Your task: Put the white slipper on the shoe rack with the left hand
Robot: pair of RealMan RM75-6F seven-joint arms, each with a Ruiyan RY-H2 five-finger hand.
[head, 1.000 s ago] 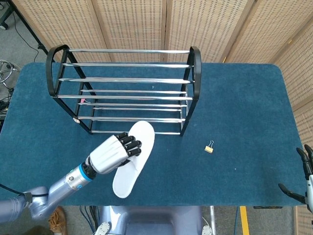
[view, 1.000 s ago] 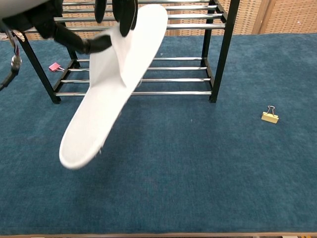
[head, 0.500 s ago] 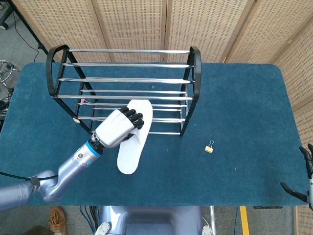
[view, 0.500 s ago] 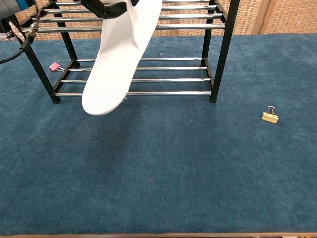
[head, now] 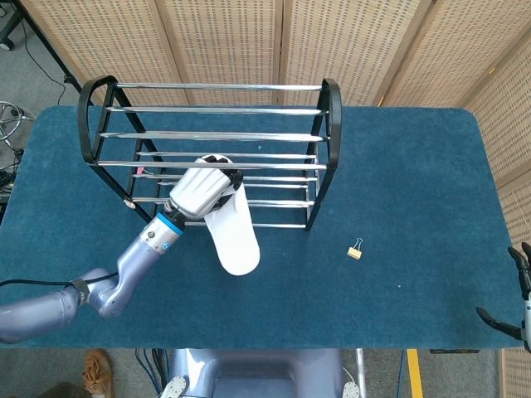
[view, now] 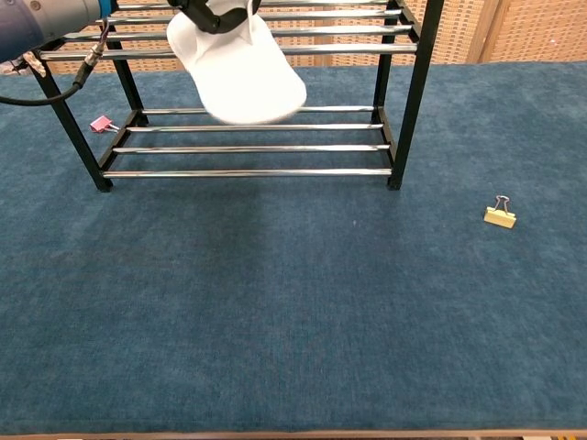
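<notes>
**Slipper carried forward to the rack front**

Since a second earlier, the flat white foam slipper (head: 231, 235) had moved forward over the table, at about the same height, to the rack's front, its free end now pointing down-right. Fingers of the left hand (head: 202, 187) were curled round the slipper's upper end, holding it off the table; the exact finger placement could not be told. From the chest view the slipper (view: 240, 71) hung in front of the upper rails of the black-framed, chrome-railed shoe rack (head: 330, 133), not yet resting on any tier. The right hand (head: 521, 292) sat at the table's far right edge, fingers apart, holding nothing.

Step in hand, as judged: transport, nearly done. Next move probably calls for levelling the slipper, pushing it onto a tier and letting go.

A small yellow binder clip (head: 355, 249) lay on the blue felt table (head: 415, 182); a pink clip (view: 100, 123) lay by the rack's left foot. No readable brands or writing.
</notes>
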